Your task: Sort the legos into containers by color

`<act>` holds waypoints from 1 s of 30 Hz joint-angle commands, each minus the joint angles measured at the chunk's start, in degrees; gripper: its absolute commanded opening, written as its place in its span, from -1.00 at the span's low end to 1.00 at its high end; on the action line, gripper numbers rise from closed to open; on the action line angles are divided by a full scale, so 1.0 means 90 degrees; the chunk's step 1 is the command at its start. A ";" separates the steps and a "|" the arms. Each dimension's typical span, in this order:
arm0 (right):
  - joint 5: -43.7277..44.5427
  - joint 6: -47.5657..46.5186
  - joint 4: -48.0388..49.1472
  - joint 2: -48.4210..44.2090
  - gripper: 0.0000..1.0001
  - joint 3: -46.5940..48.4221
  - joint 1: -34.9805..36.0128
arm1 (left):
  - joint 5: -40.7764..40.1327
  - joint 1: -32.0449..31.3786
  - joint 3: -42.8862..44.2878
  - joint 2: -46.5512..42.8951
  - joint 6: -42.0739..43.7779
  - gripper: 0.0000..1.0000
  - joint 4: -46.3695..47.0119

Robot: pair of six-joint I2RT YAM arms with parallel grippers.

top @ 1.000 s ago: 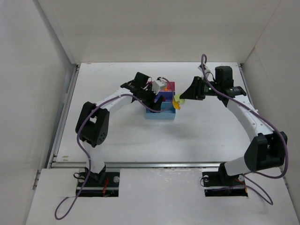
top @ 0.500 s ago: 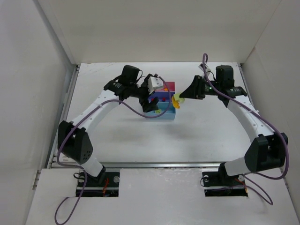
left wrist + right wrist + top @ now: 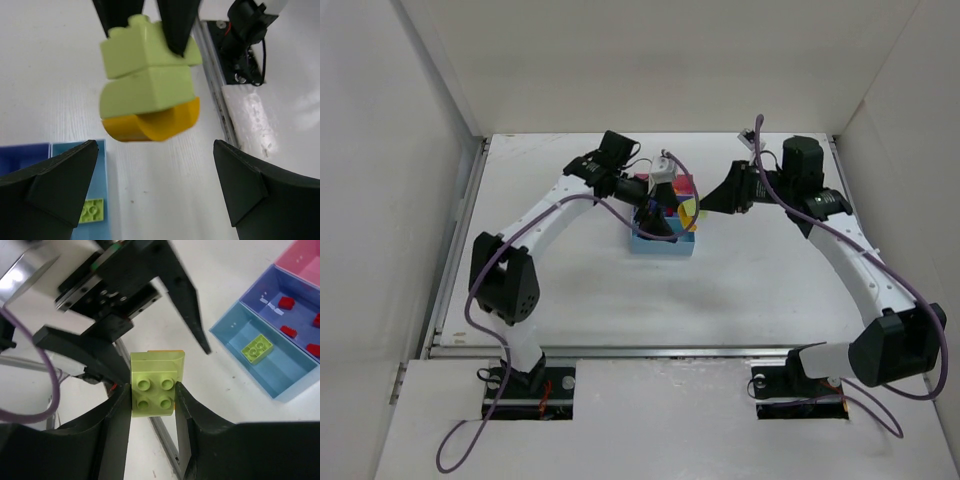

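My right gripper [image 3: 152,389] is shut on two stacked lime-green bricks [image 3: 154,385] with an orange piece [image 3: 165,351] stuck to their far side. It holds them in the air by the tray's right edge [image 3: 688,209]. My left gripper [image 3: 155,185] is wide open and empty, its fingers [image 3: 187,300] straddling that stack [image 3: 147,70] without touching. The tray [image 3: 660,246] has a light blue bin [image 3: 280,370] holding one lime brick [image 3: 257,348], a dark blue bin [image 3: 300,315] with several red bricks [image 3: 286,302], and a pink bin [image 3: 305,260].
A metal rail [image 3: 650,350] runs along the table's near edge, with the right arm's base [image 3: 245,35] on its near side. White enclosure walls [image 3: 380,200] stand on the left, back and right.
My left arm swung out and back, bringing its open gripper around the held stack. My right gripper carried the stack slightly left and up, toward the tray.
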 commanded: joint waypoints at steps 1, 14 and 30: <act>-0.0288 -0.0409 0.0323 -0.0232 -1.00 0.0026 0.0101 | 0.1231 0.0059 0.0878 0.0332 -0.0323 1.00 -0.0685; 0.0160 -0.1121 -0.0244 -0.0106 -1.00 0.0084 0.0433 | 0.2053 0.0186 0.1436 0.0910 0.0076 0.89 -0.1731; 0.0365 -0.1063 -0.0127 0.0022 -1.00 0.0201 0.0687 | 0.1321 0.0059 0.1378 0.1037 0.0125 -0.02 -0.1858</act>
